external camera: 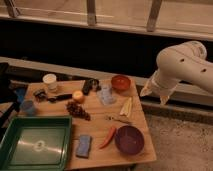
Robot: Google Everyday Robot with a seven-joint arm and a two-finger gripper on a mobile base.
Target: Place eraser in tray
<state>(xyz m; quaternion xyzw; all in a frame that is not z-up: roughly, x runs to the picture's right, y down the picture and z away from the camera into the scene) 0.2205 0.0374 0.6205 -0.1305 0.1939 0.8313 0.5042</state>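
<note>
Our hand (154, 96) hangs in the air off the right edge of the bench (131, 120), at the end of the white arm (182, 62), and we read it as open with nothing in it. We take the eraser (90, 86) to be the dark block on the far part of the bench, just beside the orange ball (78, 96) and between the white cup (50, 81) and the red bowl (120, 82). From the hand it lies toward the left of the view and lower, with the red bowl between the two. Its long axis seems to run from near to far, leaning a little to the right, so we judge the hand must close across the short sides. The tray (68, 140) sits at the near left corner, well apart from the eraser, with grapes (77, 109) between them. We see a crowded wooden top, a pale speckled floor (175, 145) to the right, and a window (120, 12) along the back
</note>
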